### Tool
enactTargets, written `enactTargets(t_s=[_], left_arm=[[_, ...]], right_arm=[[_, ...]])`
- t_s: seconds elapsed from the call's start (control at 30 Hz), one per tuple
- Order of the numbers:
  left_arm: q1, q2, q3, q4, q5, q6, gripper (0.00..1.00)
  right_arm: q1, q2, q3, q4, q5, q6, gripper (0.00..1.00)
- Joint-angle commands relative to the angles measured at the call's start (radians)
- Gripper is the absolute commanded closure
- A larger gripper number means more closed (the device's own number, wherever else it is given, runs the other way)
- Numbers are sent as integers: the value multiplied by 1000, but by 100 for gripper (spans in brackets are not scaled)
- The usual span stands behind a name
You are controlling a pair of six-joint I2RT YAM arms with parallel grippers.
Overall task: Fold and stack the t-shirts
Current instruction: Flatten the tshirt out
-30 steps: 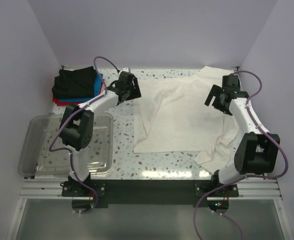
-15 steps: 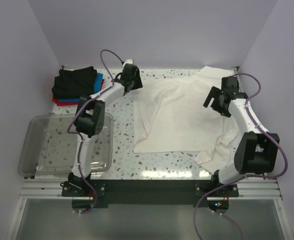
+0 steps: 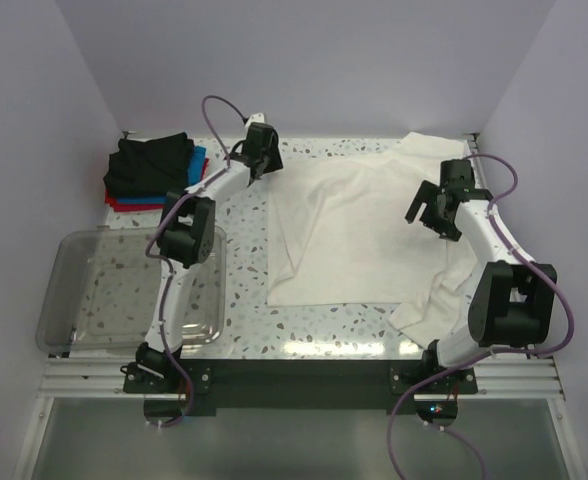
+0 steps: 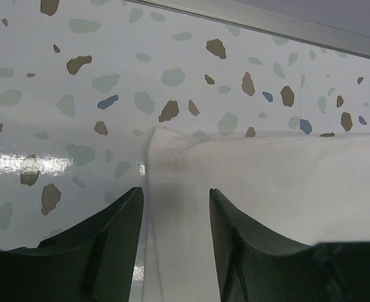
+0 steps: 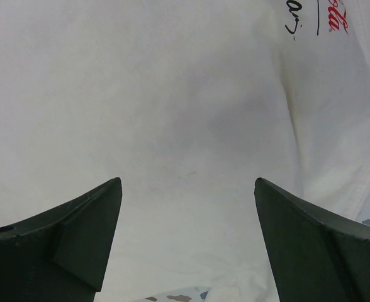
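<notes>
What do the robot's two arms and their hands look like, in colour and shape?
Both the left arm and the right arm have white links joined by bulky black joints. A purple cable loops along each. The left hand and right hand are black, with two dark wedge-shaped fingers. No markings show.

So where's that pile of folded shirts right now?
In the top view, the stack of folded t-shirts sits in the far left corner, behind the clear plastic tub and left of the left gripper.
</notes>
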Motion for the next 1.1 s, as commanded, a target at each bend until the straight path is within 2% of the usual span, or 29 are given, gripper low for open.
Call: enactTargets(t_s=[0.0,0.33,0.53,0.77,0.93,1.07], left_arm=[[13,27,48,11,-19,22,50],[13,80,91,5,-28,50,51],[15,96,97,-2,-44,56,57],[22,100,100,8,-50,56,79],[29,111,117,1,-54,53,88],[32,100,119,19,-77,59,100]], right_arm=[[3,-11,-1,-1,-13,16,11],[3,-9,13,-5,-11,19,11],[3,-8,16,-12,-2,12,11],[5,1,13,-12,4,14,11],[3,5,11,-13,9,11,11],[3,9,11,-18,15,6,11]])
